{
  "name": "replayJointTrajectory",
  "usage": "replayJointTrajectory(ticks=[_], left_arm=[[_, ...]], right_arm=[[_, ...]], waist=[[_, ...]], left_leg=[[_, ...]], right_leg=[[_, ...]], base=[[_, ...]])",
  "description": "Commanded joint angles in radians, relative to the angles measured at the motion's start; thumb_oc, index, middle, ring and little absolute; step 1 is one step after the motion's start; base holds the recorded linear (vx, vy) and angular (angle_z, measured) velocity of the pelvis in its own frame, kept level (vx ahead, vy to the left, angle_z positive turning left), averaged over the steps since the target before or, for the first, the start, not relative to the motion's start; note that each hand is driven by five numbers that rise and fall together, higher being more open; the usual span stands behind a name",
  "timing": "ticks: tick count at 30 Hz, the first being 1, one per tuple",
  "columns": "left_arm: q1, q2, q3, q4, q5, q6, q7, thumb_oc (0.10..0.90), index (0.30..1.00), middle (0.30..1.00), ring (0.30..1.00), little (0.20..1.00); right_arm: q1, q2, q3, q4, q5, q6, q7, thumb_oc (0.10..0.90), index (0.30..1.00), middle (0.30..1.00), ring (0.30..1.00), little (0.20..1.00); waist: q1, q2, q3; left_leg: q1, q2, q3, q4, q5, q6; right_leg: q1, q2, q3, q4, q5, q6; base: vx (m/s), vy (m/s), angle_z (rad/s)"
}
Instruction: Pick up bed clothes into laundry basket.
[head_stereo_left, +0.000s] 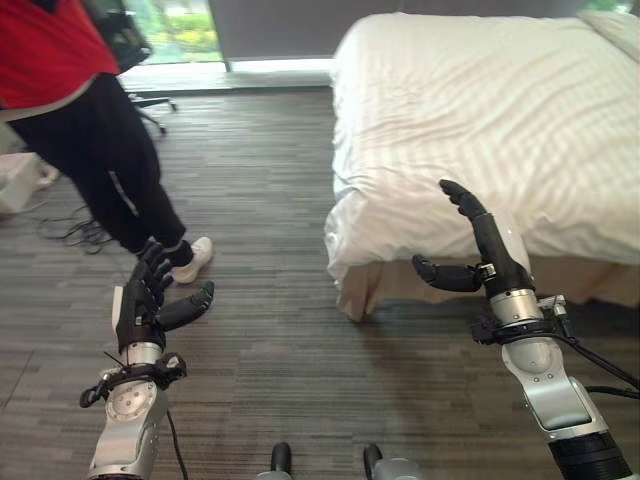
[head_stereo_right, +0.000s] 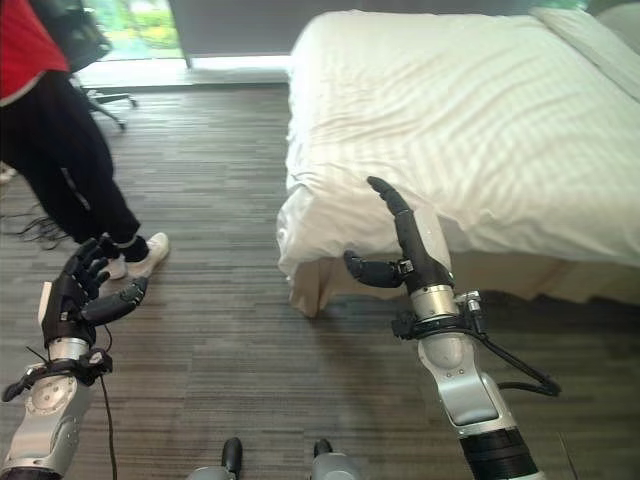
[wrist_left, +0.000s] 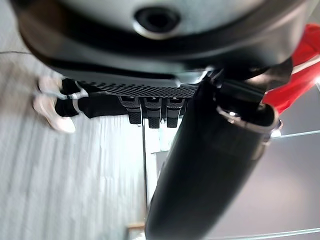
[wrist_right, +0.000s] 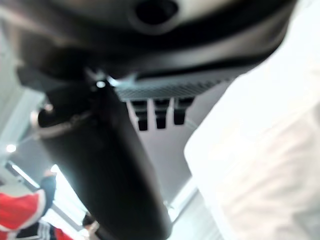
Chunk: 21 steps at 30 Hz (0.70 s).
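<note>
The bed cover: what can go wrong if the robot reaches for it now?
1. The right hand is open beside the corner of the white bed cover, apart from it. The cover drapes loosely, so a grab may catch only a fold.
2. A person stands on the floor close to the open left hand; a swing of that arm could hit their leg.

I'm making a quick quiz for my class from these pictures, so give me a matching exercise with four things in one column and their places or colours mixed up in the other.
Things:
1. bed cover
2. left robot hand
3. right robot hand
4. person's top

Descriptions:
A. red
B. open, raised in front of the bed's near corner
C. white, spread over the bed
D. open, above the floor near a white shoe

Pairs: 1-C, 2-D, 3-B, 4-A
</note>
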Motion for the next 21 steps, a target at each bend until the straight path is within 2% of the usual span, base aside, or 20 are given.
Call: replayJointTrajectory(ticks=[1, 4, 7, 9, 10, 11, 12, 13, 21], left_arm=[[-0.041, 0.097, 0.079, -0.074, 0.045, -0.094, 0.040, 0.800, 0.900, 0.900, 0.900, 0.900], [-0.005, 0.091, 0.105, -0.092, 0.047, -0.096, 0.031, 0.800, 0.900, 0.900, 0.900, 0.900], [0.000, 0.106, 0.120, -0.088, 0.044, -0.100, 0.029, 0.800, 0.900, 0.900, 0.900, 0.900], [-0.016, 0.140, 0.101, -0.080, 0.140, -0.083, 0.055, 0.800, 0.900, 0.900, 0.900, 0.900], [-0.011, 0.121, 0.121, -0.094, 0.121, -0.079, 0.058, 0.800, 0.900, 0.900, 0.900, 0.900], [0.080, 0.085, 0.204, -0.124, 0.078, -0.109, 0.035, 0.800, 0.900, 0.900, 0.900, 0.900], [0.111, 0.064, 0.237, -0.140, 0.032, -0.104, 0.014, 0.800, 0.900, 0.900, 0.900, 0.900], [0.099, 0.062, 0.234, -0.149, 0.014, -0.118, 0.014, 0.800, 0.900, 0.900, 0.900, 0.900], [0.091, -0.014, 0.176, -0.191, 0.060, -0.106, 0.010, 0.800, 0.900, 0.900, 0.900, 0.900]], right_arm=[[-0.142, 0.034, -0.043, -0.027, 0.031, -0.088, -0.068, 0.800, 0.900, 0.900, 0.900, 0.900], [-0.132, 0.042, -0.048, -0.033, 0.030, -0.081, -0.058, 0.800, 0.900, 0.900, 0.900, 0.900], [-0.070, 0.045, -0.072, -0.031, 0.039, -0.061, -0.049, 0.800, 0.900, 0.900, 0.900, 0.900], [-0.031, 0.051, -0.086, -0.024, 0.043, -0.048, -0.049, 0.800, 0.900, 0.900, 0.900, 0.900], [0.005, 0.060, -0.109, -0.052, 0.038, -0.041, -0.043, 0.800, 0.900, 0.900, 0.900, 0.900], [0.054, 0.055, -0.162, -0.068, 0.039, -0.050, -0.046, 0.800, 0.900, 0.900, 0.900, 0.900], [0.078, 0.055, -0.194, -0.066, 0.051, -0.053, -0.030, 0.800, 0.900, 0.900, 0.900, 0.900], [0.084, 0.062, -0.200, -0.057, 0.058, -0.052, -0.035, 0.800, 0.900, 0.900, 0.900, 0.900], [0.125, 0.048, -0.238, -0.024, -0.017, -0.056, -0.079, 0.800, 0.900, 0.900, 0.900, 0.900]], waist=[[0.013, -0.095, -0.056], [0.030, -0.085, -0.076], [0.043, -0.078, -0.088], [0.044, -0.073, -0.093], [0.048, -0.070, -0.096], [0.074, -0.065, -0.093], [0.083, -0.064, -0.108], [0.089, -0.064, -0.113], [0.126, -0.074, -0.157]], left_leg=[[0.008, -0.094, 0.039, 0.057, -0.162, -0.031], [0.020, -0.092, 0.042, 0.037, -0.159, -0.029], [0.022, -0.094, 0.033, 0.006, -0.130, -0.031], [0.023, -0.096, 0.023, -0.005, -0.123, -0.030], [0.021, -0.096, 0.018, -0.012, -0.120, -0.030], [0.026, -0.097, 0.003, -0.018, -0.120, -0.029], [0.023, -0.096, -0.008, -0.028, -0.122, -0.030], [0.021, -0.096, -0.014, -0.032, -0.120, -0.031], [0.021, -0.090, -0.039, -0.051, -0.114, -0.035]], right_leg=[[0.041, -0.083, -0.038, -0.104, 0.038, 0.074], [0.074, -0.091, -0.059, -0.154, 0.043, 0.077], [0.079, -0.098, -0.084, -0.170, 0.060, 0.084], [0.076, -0.099, -0.094, -0.173, 0.064, 0.089], [0.073, -0.101, -0.100, -0.177, 0.068, 0.092], [0.080, -0.104, -0.118, -0.182, 0.066, 0.092], [0.083, -0.106, -0.133, -0.192, 0.064, 0.097], [0.084, -0.107, -0.142, -0.195, 0.064, 0.099], [0.090, -0.112, -0.180, -0.214, 0.083, 0.110]], base=[[0.06, -0.031, 0.28], [0.10, -0.001, 0.04], [0.12, 0.036, 0.11], [0.09, 0.048, 0.25], [0.05, 0.043, 0.20], [0.15, 0.039, 0.23], [0.15, 0.035, 0.31], [0.11, 0.027, 0.40], [0.05, 0.030, 0.31]])
